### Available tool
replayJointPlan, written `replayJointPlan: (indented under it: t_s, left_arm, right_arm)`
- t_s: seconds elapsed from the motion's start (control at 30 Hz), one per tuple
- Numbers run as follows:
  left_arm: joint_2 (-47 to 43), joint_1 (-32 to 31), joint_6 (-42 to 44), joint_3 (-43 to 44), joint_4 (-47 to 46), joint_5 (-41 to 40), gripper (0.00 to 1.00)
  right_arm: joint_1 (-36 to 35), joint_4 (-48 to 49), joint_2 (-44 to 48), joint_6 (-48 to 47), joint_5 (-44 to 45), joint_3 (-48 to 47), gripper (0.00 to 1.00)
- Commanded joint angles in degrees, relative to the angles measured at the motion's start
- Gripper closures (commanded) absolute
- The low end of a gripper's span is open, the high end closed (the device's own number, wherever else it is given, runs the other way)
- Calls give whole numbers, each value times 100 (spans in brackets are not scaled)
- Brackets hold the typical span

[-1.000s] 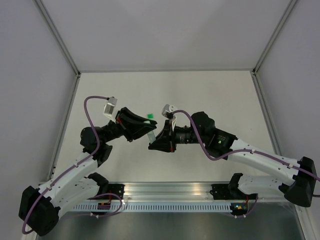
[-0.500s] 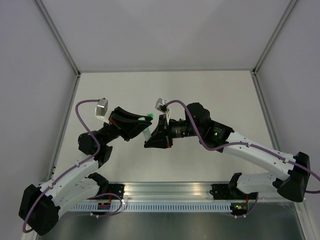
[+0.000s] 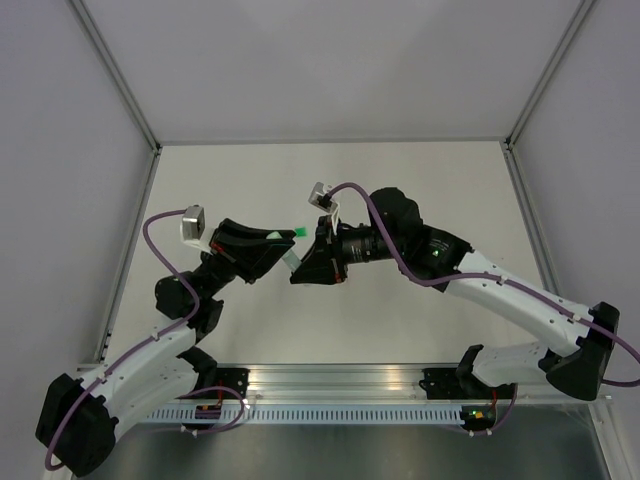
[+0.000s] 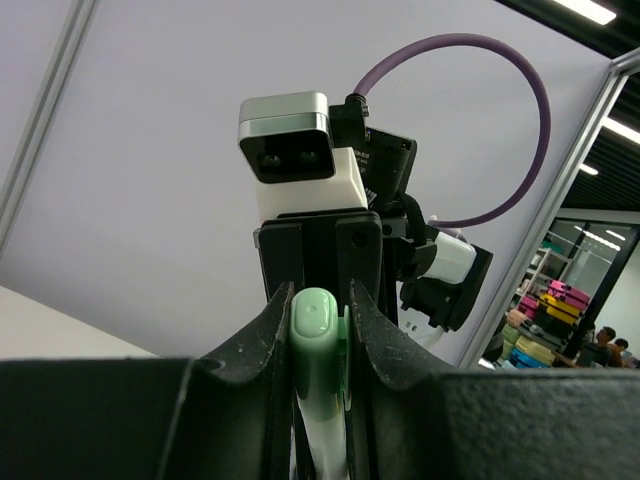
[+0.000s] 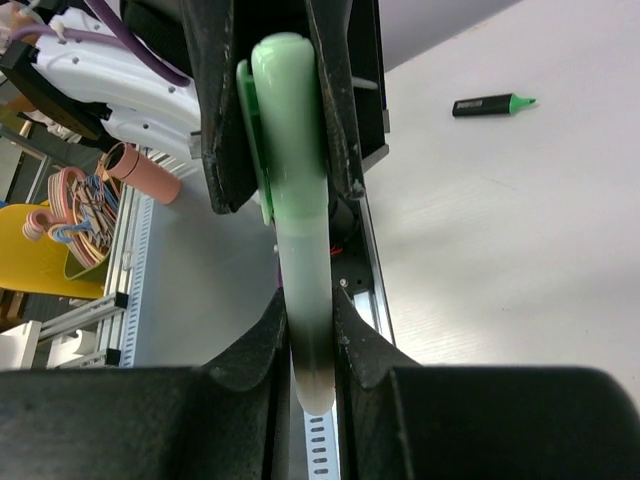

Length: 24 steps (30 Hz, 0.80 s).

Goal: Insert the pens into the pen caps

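The pale mint pen (image 5: 303, 250) hangs above the table between the two arms. My right gripper (image 5: 308, 305) is shut on its whitish body. At the pen's far end sits a green pen cap (image 5: 288, 110), which is gripped by my left gripper (image 4: 318, 295). In the left wrist view the cap (image 4: 318, 335) fills the gap between the fingers, with the white body below it. From above, the two grippers (image 3: 292, 258) meet nose to nose mid-table. A dark pen with a green tip (image 5: 492, 104) lies flat on the table beyond them, and its green end (image 3: 300, 232) shows from above. The other pens and caps are out of view.
An aluminium rail (image 3: 340, 385) runs along the near edge between the arm bases. White walls and metal frame posts (image 3: 130, 95) enclose the table. The right wrist camera (image 4: 290, 140) faces the left gripper at close range.
Both grippers, joined on the pen, have drifted a little toward the back, and the left wrist has swung further left. Grips are unchanged.
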State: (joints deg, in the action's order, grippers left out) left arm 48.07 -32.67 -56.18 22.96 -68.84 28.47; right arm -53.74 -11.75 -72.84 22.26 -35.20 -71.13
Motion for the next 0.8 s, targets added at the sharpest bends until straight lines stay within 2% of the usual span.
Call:
replayJointPlan:
  t_s: [0.0,0.13,0.2,0.23,0.27,0.3,0.33,0.37,0.43,0.5,0.53,0.6,0.67,0.77]
  left_arm:
    - [325,-495,310,-521,820,2268,98]
    - [230,-504,301,-363,854,2234,98]
    - [71,-495,441,-56,1502,1989,98]
    - [-121,-495,694,110,1879,1848,93]
    - [-201,-495,853,495,2744,1681,85]
    - [-289,-495,994,682,3110,1340,75]
    - [-342,-495,1230,892,3427,1171,57]
    - [-403,-495,1337,1338,4117,987,48]
    - [-387,-495,1539,1754,4535,565,29]
    - [-316,-495,1672,2316,5227,109,20]
    - [-281,-486,1811,2483,5423,-33,10]
    - [-220,-495,1926,2801,5887,-392,3]
    - [-254,-486,2076,2837,6031,-587,0]
    - [-351,-495,2129,2496,6198,-1096,0]
  right_arm:
    - [399,3038,60,437,1156,-1394,100]
    - [399,3003,59,429,867,-1141,100]
    - [399,2775,164,210,822,-780,100]
    - [399,2670,217,95,726,-640,100]
    - [399,2399,331,-45,708,-351,100]
    - [399,2310,401,-264,716,-175,100]
    - [399,2204,506,-379,725,19,100]
    - [399,2064,708,-485,786,403,100]
    - [399,1966,911,-687,944,774,100]
    - [408,1896,1183,-741,1085,1267,100]
    - [408,1904,1263,-671,1155,1434,100]
    - [399,1861,1421,-557,1366,1769,100]
    - [399,1825,1631,-372,1655,2224,100]
    - [425,1249,1537,21,2919,2481,100]
